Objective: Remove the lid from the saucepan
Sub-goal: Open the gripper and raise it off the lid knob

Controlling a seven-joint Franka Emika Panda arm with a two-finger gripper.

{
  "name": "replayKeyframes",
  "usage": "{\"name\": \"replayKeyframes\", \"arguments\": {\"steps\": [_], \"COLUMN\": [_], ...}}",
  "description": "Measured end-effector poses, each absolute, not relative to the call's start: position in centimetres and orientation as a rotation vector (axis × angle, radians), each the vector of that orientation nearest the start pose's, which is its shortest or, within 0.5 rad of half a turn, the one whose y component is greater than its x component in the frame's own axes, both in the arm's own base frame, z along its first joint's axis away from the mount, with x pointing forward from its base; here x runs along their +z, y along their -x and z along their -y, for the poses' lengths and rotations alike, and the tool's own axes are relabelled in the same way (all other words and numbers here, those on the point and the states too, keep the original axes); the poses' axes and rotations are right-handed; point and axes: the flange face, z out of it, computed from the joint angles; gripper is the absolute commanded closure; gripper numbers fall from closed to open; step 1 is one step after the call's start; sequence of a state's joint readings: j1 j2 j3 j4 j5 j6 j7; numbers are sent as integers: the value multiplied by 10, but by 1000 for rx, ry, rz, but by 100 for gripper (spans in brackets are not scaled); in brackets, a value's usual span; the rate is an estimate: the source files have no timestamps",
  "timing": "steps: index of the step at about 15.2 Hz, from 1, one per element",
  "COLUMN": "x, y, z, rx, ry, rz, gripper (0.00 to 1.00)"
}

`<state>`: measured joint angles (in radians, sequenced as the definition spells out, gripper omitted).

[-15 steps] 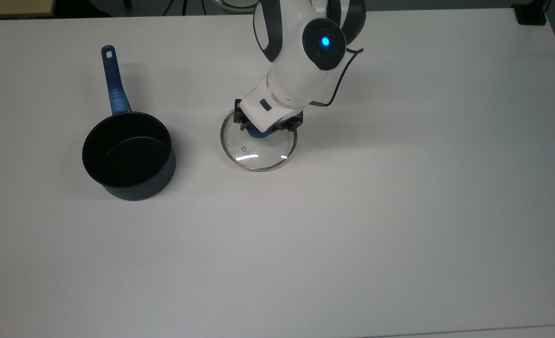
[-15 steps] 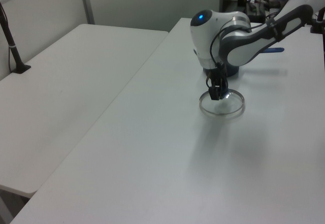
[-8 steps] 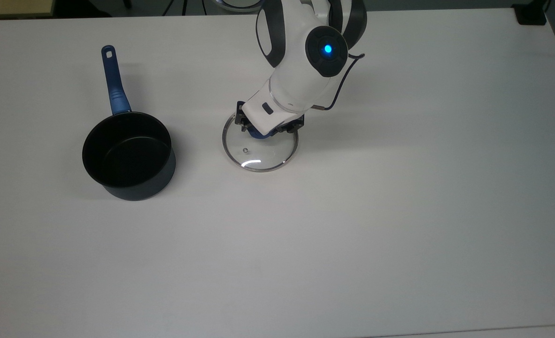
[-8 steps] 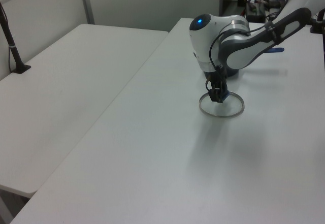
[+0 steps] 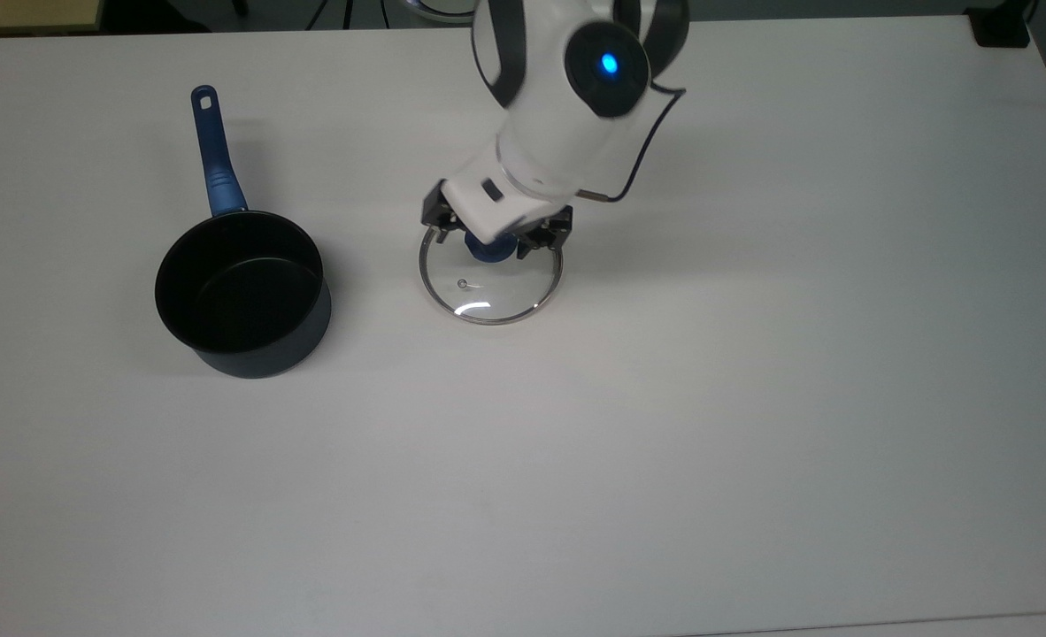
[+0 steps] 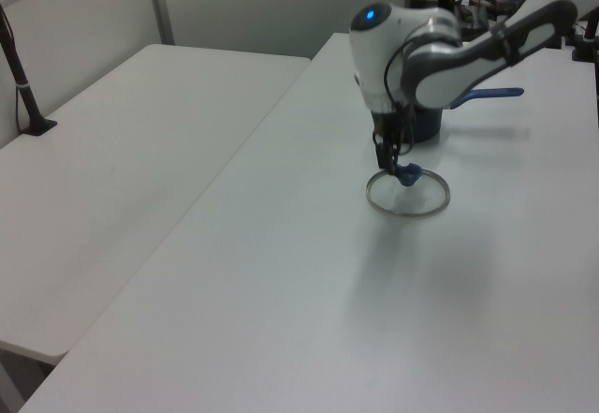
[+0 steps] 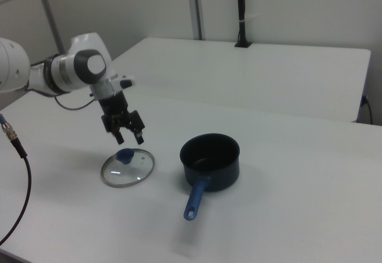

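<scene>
The glass lid [image 5: 489, 294] lies flat on the white table [image 5: 665, 442], well to the top view's right of the saucepan [image 5: 240, 292]. Its blue knob [image 5: 490, 250] stands free. My gripper [image 5: 495, 235] hangs open just above the knob, a finger on either side, holding nothing. In the right view the gripper [image 7: 129, 136] is clearly off the lid [image 7: 128, 169], and the uncovered saucepan [image 7: 210, 158] has its handle pointing toward the camera. In the left view the gripper [image 6: 388, 155] hovers over the lid [image 6: 408, 199], and the saucepan [image 6: 426, 129] sits partly behind the arm.
A second white table [image 6: 122, 151] adjoins this one, with a black post [image 7: 240, 12] standing on it. A loose cable [image 7: 18, 173] hangs at the right view's left edge. Wide bare tabletop lies around both objects.
The gripper has let go of the lid's knob, opened, and risen a little above it. The lid rests on the table where it was set; the saucepan has not moved.
</scene>
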<state>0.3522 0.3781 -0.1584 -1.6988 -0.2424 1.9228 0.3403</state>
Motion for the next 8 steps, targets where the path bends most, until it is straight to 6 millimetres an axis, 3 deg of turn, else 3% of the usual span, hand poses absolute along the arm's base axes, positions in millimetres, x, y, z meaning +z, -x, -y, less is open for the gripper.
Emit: {"name": "replayKeyframes", "arguments": {"steps": [8], "x": [456], "y": [-630], "z": [-43], "rx": [-20], "ry": [3281], "rz": [-220], "gripper": [0]}}
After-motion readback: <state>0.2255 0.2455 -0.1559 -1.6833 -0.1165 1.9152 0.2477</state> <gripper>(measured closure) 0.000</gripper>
